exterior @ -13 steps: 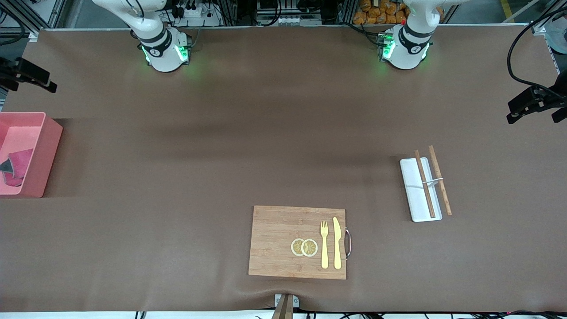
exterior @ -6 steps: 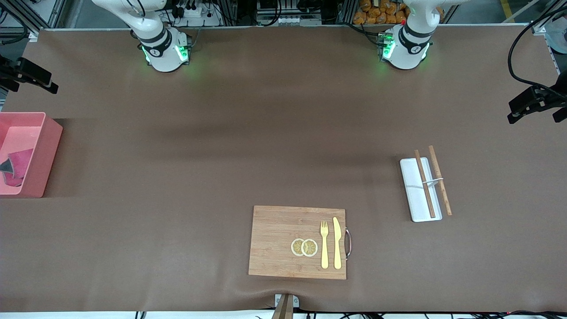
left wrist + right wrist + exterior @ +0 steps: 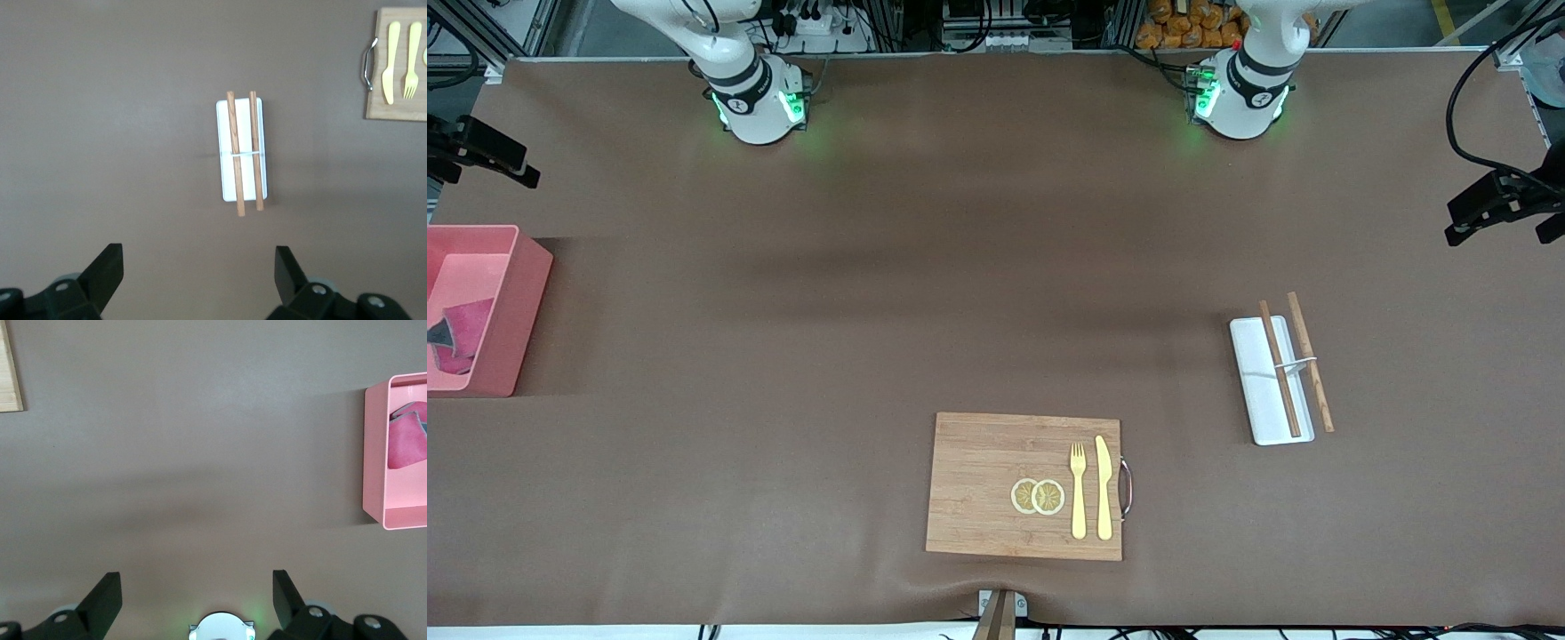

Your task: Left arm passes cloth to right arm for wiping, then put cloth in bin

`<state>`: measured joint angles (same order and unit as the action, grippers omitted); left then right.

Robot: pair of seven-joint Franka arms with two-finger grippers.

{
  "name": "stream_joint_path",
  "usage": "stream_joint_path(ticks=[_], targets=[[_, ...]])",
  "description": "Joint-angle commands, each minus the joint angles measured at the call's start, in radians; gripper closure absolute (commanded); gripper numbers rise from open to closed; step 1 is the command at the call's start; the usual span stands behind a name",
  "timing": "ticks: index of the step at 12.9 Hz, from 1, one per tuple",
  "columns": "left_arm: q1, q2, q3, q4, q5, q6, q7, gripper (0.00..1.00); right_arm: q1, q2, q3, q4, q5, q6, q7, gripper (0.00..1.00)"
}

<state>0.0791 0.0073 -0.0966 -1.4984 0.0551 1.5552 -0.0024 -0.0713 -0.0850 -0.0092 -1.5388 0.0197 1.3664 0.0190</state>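
The raspberry-red cloth (image 3: 463, 331) lies crumpled inside the light pink bin (image 3: 523, 302), which stands at the right arm's end of the table. The right wrist view shows the same cloth (image 3: 404, 441) in the bin (image 3: 373, 460). My right gripper (image 3: 197, 581) hangs high over bare table near its own base, open and empty. High over the table, my left gripper (image 3: 198, 257) is also open and empty, well apart from the cloth. The arms' bases and both grippers show in the front view.
A wooden board (image 3: 978, 480) near the front edge carries a yellow fork (image 3: 1079, 491), a knife (image 3: 1104, 487) and two lemon slices (image 3: 1038, 496). A white tray (image 3: 1254, 400) with two chopsticks (image 3: 1280, 369) lies toward the left arm's end.
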Motion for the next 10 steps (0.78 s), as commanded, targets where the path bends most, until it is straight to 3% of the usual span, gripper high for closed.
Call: stream_joint_path(ticks=[1, 10], targets=[[0.002, -0.017, -0.035, -0.003, 0.000, -0.035, 0.007, 0.00, 0.007, -0.007, -0.008, 0.012, -0.021, 0.000, 0.025, 0.00], [0.004, -0.047, -0.055, -0.085, -0.040, -0.035, 0.007, 0.00, 0.007, -0.006, -0.008, 0.019, -0.020, 0.002, 0.027, 0.00]])
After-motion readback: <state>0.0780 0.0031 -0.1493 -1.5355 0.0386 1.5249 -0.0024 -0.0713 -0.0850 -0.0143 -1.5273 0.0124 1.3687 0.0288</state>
